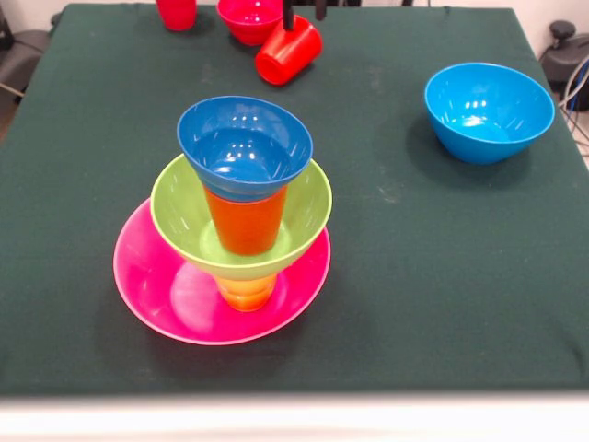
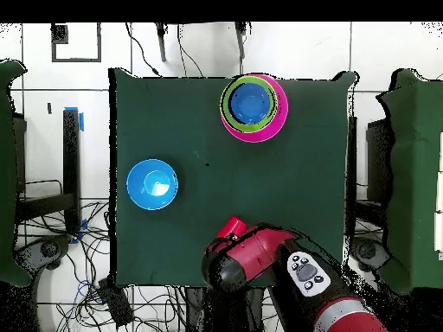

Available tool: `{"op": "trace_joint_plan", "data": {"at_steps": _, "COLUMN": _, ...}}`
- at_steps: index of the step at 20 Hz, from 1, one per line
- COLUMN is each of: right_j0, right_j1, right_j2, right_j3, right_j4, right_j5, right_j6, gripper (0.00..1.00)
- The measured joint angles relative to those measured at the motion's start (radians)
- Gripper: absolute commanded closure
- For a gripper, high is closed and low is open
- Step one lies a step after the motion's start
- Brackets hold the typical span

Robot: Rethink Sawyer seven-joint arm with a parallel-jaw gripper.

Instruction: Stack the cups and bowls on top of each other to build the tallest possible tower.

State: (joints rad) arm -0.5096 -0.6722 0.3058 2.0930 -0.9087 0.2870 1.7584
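Tower (image 1: 241, 216) stands near your table's front edge, gripper (image 1: 288, 15) at the far edge above a tipped red cup (image 1: 288, 52), fingers open; any off-centre placement could topple the narrow-footed stack.

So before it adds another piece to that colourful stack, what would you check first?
1. Tower upright, pink bowl at its base flat on the table: ok.
2. Small dark blue bowl on top, open side up, ready to receive a cup: ok.
3. Red cup by the far edge: lying on its side, not ok for an easy pick.
4. Gripper above that cup, open: ok.
5. Light blue bowl standing apart, free to take: ok.
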Motion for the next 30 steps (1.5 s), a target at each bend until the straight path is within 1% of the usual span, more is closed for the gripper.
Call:
{"op": "trace_joint_plan", "data": {"at_steps": 1, "right_j0": 0.012, "right_j1": -0.002, "right_j2": -0.016, "right_j3": -0.002, "right_j4": -0.014, "right_j5": -0.005, "right_j6": 0.000, "gripper": 1.00}}
{"op": "trace_joint_plan", "data": {"at_steps": 4, "right_j0": 0.022, "right_j1": -0.005, "right_j2": -0.029, "right_j3": -0.003, "right_j4": -0.023, "right_j5": -0.009, "right_j6": 0.000, "gripper": 1.00}}
{"op": "trace_joint_plan", "data": {"at_steps": 7, "right_j0": 0.051, "right_j1": -0.016, "right_j2": -0.056, "right_j3": -0.004, "right_j4": -0.036, "right_j5": -0.016, "right_j6": 0.000, "gripper": 1.00}}
{"op": "trace_joint_plan", "data": {"at_steps": 8, "right_j0": 0.071, "right_j1": -0.023, "right_j2": -0.074, "right_j3": -0.006, "right_j4": -0.045, "right_j5": -0.026, "right_j6": 0.000, "gripper": 1.00}}
{"op": "trace_joint_plan", "data": {"at_steps": 10, "right_j0": 0.080, "right_j1": -0.024, "right_j2": -0.083, "right_j3": -0.009, "right_j4": -0.050, "right_j5": -0.032, "right_j6": 0.000, "gripper": 1.00}}
{"op": "trace_joint_plan", "data": {"at_steps": 12, "right_j0": 0.100, "right_j1": -0.023, "right_j2": -0.109, "right_j3": -0.021, "right_j4": -0.061, "right_j5": -0.055, "right_j6": 0.000, "gripper": 1.00}}
{"op": "trace_joint_plan", "data": {"at_steps": 21, "right_j0": 0.108, "right_j1": -0.023, "right_j2": -0.147, "right_j3": -0.039, "right_j4": -0.071, "right_j5": -0.123, "right_j6": 0.000, "gripper": 1.00}}
{"op": "trace_joint_plan", "data": {"at_steps": 23, "right_j0": 0.100, "right_j1": -0.026, "right_j2": -0.142, "right_j3": -0.038, "right_j4": -0.069, "right_j5": -0.124, "right_j6": 0.000, "gripper": 1.00}}
{"op": "trace_joint_plan", "data": {"at_steps": 25, "right_j0": 0.073, "right_j1": -0.036, "right_j2": -0.119, "right_j3": -0.032, "right_j4": -0.058, "right_j5": -0.121, "right_j6": 0.000, "gripper": 1.00}}
{"op": "trace_joint_plan", "data": {"at_steps": 26, "right_j0": 0.034, "right_j1": -0.051, "right_j2": -0.084, "right_j3": -0.023, "right_j4": -0.029, "right_j5": -0.110, "right_j6": 0.000, "gripper": 1.00}}
{"op": "trace_joint_plan", "data": {"at_steps": 27, "right_j0": 0.008, "right_j1": -0.062, "right_j2": -0.061, "right_j3": -0.017, "right_j4": -0.007, "right_j5": -0.098, "right_j6": 0.000, "gripper": 1.00}}
{"op": "trace_joint_plan", "data": {"at_steps": 28, "right_j0": -0.038, "right_j1": -0.083, "right_j2": -0.018, "right_j3": -0.008, "right_j4": 0.042, "right_j5": -0.069, "right_j6": 0.000, "gripper": 1.00}}
{"op": "trace_joint_plan", "data": {"at_steps": 29, "right_j0": -0.058, "right_j1": -0.091, "right_j2": 0.001, "right_j3": -0.004, "right_j4": 0.062, "right_j5": -0.053, "right_j6": 0.000, "gripper": 1.00}}
{"op": "trace_joint_plan", "data": {"at_steps": 30, "right_j0": -0.099, "right_j1": -0.110, "right_j2": 0.043, "right_j3": 0.000, "right_j4": 0.115, "right_j5": -0.015, "right_j6": 0.000, "gripper": 1.00}}
